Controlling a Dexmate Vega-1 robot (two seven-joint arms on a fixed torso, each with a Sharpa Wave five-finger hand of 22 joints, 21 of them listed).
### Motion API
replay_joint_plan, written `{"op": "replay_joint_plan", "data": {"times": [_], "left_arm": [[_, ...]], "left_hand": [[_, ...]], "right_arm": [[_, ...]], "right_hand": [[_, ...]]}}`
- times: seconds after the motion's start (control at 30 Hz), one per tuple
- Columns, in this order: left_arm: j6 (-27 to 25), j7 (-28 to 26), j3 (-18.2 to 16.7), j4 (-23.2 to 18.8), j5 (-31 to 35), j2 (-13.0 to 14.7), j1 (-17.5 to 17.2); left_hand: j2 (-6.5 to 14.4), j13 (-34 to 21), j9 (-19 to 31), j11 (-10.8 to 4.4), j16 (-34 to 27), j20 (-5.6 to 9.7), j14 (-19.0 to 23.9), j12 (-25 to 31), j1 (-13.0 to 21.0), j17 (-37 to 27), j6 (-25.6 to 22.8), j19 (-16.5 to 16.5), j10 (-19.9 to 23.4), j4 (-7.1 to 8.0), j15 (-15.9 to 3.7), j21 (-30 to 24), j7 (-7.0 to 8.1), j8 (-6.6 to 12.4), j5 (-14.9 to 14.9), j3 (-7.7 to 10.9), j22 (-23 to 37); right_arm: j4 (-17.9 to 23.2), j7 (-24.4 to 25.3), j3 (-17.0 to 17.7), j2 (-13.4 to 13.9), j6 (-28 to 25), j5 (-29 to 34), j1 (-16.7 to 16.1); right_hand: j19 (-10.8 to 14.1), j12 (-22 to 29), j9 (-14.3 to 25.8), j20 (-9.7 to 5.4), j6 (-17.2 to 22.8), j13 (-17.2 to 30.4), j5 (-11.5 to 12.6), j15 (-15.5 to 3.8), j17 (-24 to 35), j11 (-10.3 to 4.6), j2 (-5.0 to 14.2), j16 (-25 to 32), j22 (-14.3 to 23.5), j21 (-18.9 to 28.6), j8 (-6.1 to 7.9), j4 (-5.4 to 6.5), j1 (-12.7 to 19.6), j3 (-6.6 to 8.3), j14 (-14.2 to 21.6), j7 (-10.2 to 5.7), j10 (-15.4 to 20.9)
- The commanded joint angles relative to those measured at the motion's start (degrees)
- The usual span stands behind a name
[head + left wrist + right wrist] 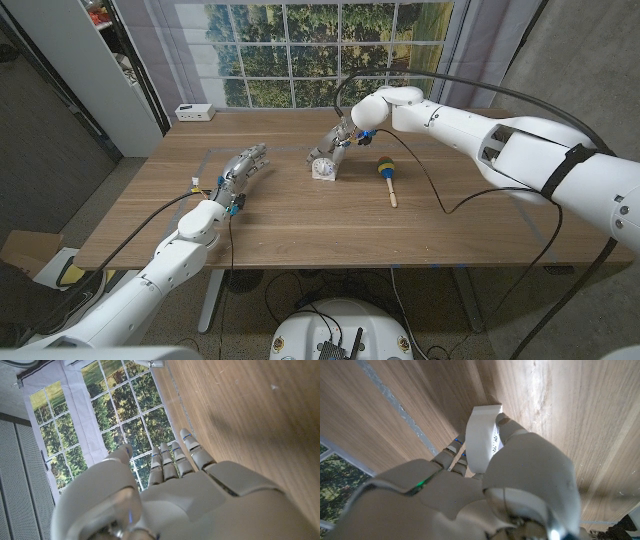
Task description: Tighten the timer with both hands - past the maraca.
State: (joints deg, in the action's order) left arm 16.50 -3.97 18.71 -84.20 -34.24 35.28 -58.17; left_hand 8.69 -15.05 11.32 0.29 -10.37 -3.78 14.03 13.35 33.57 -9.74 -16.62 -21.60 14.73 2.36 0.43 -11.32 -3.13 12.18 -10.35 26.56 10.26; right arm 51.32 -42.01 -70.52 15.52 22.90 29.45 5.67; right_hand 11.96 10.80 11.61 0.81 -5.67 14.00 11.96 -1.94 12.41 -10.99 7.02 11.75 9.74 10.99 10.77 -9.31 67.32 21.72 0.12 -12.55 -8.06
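Observation:
A small white timer [323, 167] stands upright near the middle of the wooden table [300, 225]. My right hand [342, 138] reaches down onto it from behind, still open. In the right wrist view the timer [481, 435] sits between the thumb and the fingers [506, 430] of my right hand [520, 485]. A maraca [386, 177] with a green and yellow head and a wooden handle lies just right of the timer. My left hand [243, 170] hovers left of the timer, apart from it, holding nothing. Its fingers [172, 460] are stretched out straight on my left hand [190, 500].
A white box [194, 112] sits at the table's back left corner. A black cable [445, 200] loops over the table's right part. A window with a curtain stands behind the table and a shelf at the far left.

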Motion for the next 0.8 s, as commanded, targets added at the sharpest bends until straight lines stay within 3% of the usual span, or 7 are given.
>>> {"op": "replay_joint_plan", "data": {"times": [0.03, 0.47, 0.6, 0.73, 0.8], "left_arm": [[-0.4, -0.5, 0.3, -0.8, 0.7, 0.2, 0.1], [-2.1, -2.7, -0.1, -3.4, 1.3, 0.9, -1.0], [-2.1, -2.7, -0.1, -3.3, 1.3, 0.8, -0.9], [-1.9, -2.6, -0.1, -3.1, 1.4, 0.8, -0.7], [-2.4, -2.9, -0.1, -3.4, 1.5, 1.0, -0.7]], "left_hand": [[0.4, -0.2, 0.3, 0.1, -0.1, -0.13, 0.3, 0.4, 0.2, -0.2, -0.7, 0.3, 0.4, -0.56, -0.05, -0.1, 0.16, -0.18, 0.0, 0.2, 0.1], [0.4, -0.2, 0.3, 0.03, -0.1, -0.33, 0.4, 0.5, 0.7, -0.1, -1.0, 0.4, 0.7, -1.29, -0.1, -0.1, 0.3, -0.12, 0.0, 0.58, 0.1], [0.4, -0.3, 0.3, -0.13, -0.1, -0.37, 0.5, 0.6, 0.8, -0.1, -1.1, 0.5, 0.8, -1.48, -0.11, -0.2, 0.32, -0.12, 0.0, 0.68, 0.1], [0.4, -0.3, 0.3, -0.14, -0.1, -0.32, 0.6, 0.6, 0.9, -0.1, -1.1, 0.5, 0.9, -1.65, -0.19, -0.2, 0.33, -0.14, 0.1, 0.77, 0.1], [0.3, -0.3, 0.3, -0.21, -0.1, -0.31, 0.6, 0.7, 0.9, -0.1, -1.2, 0.5, 0.9, -1.74, -0.19, -0.2, 0.32, -0.13, 0.1, 0.81, 0.1]], "right_arm": [[1.6, -3.5, -2.1, 0.4, 2.2, 2.9, 1.1], [0.6, -1.4, -2.6, 1.4, 5.6, 6.0, 1.3], [-0.1, 0.1, -2.2, 1.8, 6.9, 6.0, 1.1], [-0.2, 1.6, -1.5, 2.6, 8.3, 5.7, 0.7], [0.2, 1.7, -1.1, 3.0, 8.4, 5.4, 0.4]], "right_hand": [[-0.4, 0.0, 0.1, -0.33, -1.0, 0.1, 0.0, -4.65, 0.2, -0.09, 0.02, -0.1, 0.3, -0.2, -0.2, 0.06, 0.7, -0.31, -0.9, -0.15, -0.7], [-1.4, 0.1, 0.1, -0.96, -3.5, 0.1, 0.3, -5.15, 0.3, -0.22, 0.5, -0.2, 0.3, -0.2, -0.26, -0.13, 1.7, -0.24, -2.4, -0.18, -2.1], [0.3, 1.0, 0.2, -2.52, -4.0, 0.2, 0.7, -7.56, 0.5, -0.63, 1.6, 1.0, 0.3, 0.6, 0.35, -0.22, 3.2, 0.24, -0.4, -0.22, -0.7], [4.4, 2.6, 0.7, -5.02, -1.8, 0.5, 1.5, -10.21, 1.8, -1.02, 2.77, 3.7, 0.5, 1.9, 1.75, 0.16, 5.0, 0.49, 4.0, -0.23, 2.9], [5.7, 3.1, 0.8, -5.49, -0.7, 0.8, 1.8, -10.75, 2.7, -1.03, 3.0, 4.7, 0.5, 2.2, 2.2, 0.34, 5.5, 0.45, 5.4, -0.23, 4.2]]}}
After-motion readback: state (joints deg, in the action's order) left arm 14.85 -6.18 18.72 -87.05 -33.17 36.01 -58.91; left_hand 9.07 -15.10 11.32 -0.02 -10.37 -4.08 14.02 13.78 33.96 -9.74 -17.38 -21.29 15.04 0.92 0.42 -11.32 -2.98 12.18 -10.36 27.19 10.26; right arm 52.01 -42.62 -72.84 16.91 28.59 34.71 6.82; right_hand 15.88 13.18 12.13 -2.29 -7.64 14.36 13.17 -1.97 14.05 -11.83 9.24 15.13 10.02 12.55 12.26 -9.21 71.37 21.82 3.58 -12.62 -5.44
